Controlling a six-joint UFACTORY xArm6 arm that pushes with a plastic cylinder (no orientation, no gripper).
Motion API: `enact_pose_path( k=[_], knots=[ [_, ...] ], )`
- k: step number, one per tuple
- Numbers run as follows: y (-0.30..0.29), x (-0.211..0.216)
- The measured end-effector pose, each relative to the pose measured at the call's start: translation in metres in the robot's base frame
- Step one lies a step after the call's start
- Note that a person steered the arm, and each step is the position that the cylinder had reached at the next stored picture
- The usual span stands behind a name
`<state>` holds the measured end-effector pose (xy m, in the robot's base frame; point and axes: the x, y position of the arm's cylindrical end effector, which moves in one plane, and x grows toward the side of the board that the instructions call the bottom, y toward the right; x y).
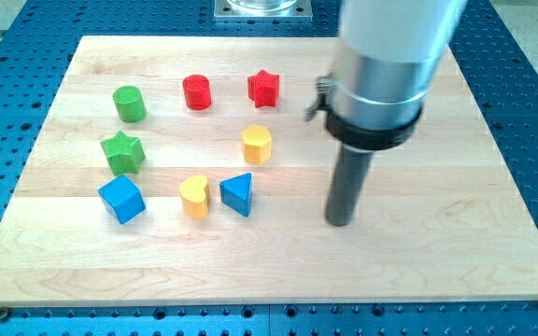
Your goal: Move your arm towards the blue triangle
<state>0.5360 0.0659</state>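
Note:
The blue triangle lies on the wooden board, a little left of centre and toward the view's bottom, touching or nearly touching a yellow heart on its left. My tip rests on the board to the right of the blue triangle, well apart from it and slightly lower in the view. The rod rises from the tip to the arm's silver and white body at the view's top right.
A yellow hexagon-like block sits above the triangle. A blue cube, green star and green cylinder stand at the left. A red cylinder and red star are near the top.

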Motion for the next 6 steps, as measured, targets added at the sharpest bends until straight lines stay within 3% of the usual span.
enact_pose_path(
  k=[6],
  knots=[
    [-0.007,0.0052]
  ],
)
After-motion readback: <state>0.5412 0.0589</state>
